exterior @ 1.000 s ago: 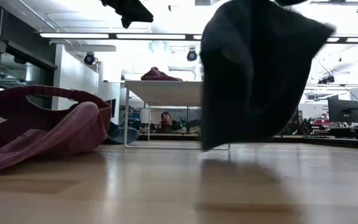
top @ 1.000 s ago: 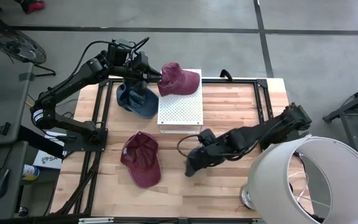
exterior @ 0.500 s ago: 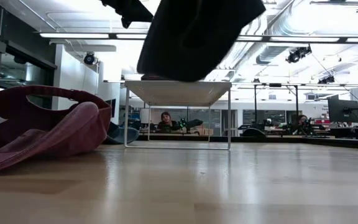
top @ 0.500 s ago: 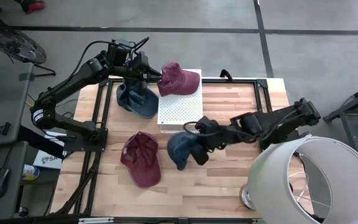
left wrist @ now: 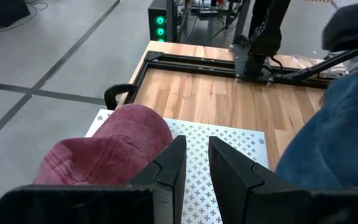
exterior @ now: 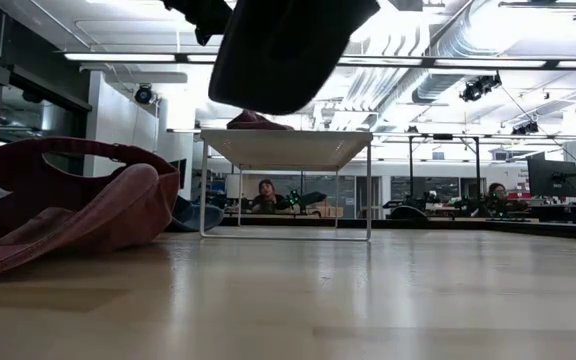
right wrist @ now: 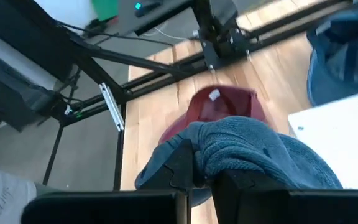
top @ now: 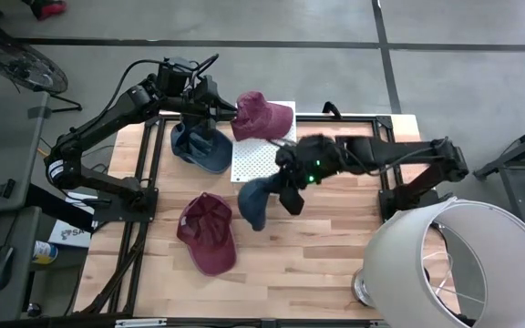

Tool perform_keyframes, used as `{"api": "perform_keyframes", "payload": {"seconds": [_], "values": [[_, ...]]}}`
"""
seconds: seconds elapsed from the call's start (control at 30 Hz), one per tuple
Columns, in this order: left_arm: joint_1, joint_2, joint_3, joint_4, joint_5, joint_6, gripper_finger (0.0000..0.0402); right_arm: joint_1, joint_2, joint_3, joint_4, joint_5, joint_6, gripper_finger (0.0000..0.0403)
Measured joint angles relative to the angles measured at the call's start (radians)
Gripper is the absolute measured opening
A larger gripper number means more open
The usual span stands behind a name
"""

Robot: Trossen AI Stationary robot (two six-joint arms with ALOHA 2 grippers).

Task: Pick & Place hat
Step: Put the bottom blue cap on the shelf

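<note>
Four hats show from above. The right gripper (top: 285,189) hangs over the middle of the wooden worktop (top: 335,246), fingers clamped on a blue hat (top: 255,201) that dangles clear of the wood, just off the near edge of the white perforated platform (top: 264,158). A maroon hat (top: 262,116) sits on the platform's far edge, partly overhanging it. A second blue hat (top: 200,148) lies on the worktop against the platform's left side, near the far left corner. A second maroon hat (top: 208,232) lies upside down toward the near left corner. The left gripper (top: 230,115) waits at the far left of the platform, fingers nearly together with a narrow gap, beside the maroon hat there; whether it touches that hat cannot be told. A large white lampshade (top: 454,264) covers the near right corner.

At worktop height, the held hat reads only as a dark mass at the upper edge (exterior: 283,45), with open air between it and the wood; the platform (exterior: 286,148) stands on thin legs.

From the left wrist, the fingers (left wrist: 171,163) frame the platform's perforations, with the maroon hat (left wrist: 114,155) to the left. From the right wrist, the fingers (right wrist: 185,163) pinch blue denim (right wrist: 253,155), and the upside-down maroon hat (right wrist: 219,109) shows its inner label.
</note>
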Motion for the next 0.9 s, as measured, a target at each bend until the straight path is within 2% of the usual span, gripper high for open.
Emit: {"api": "perform_keyframes", "payload": {"seconds": [0.17,0.37,0.7,0.9], "values": [[0.000,0.000,0.000,0.000,0.000,-0.003,0.0069,-0.072,0.000,0.000,0.073,-0.154,-0.134,0.0023],[0.000,0.000,0.000,0.000,0.000,-0.004,0.0069,-0.154,0.002,0.000,0.074,-0.334,-0.407,0.0023],[0.000,0.000,0.000,0.000,0.000,-0.029,0.0069,-0.263,0.008,0.000,0.095,-0.396,-0.688,0.0023],[0.000,0.000,0.000,0.000,0.000,-0.030,0.0069,-0.309,0.011,-0.001,0.161,-0.482,-0.852,0.0023]]}}
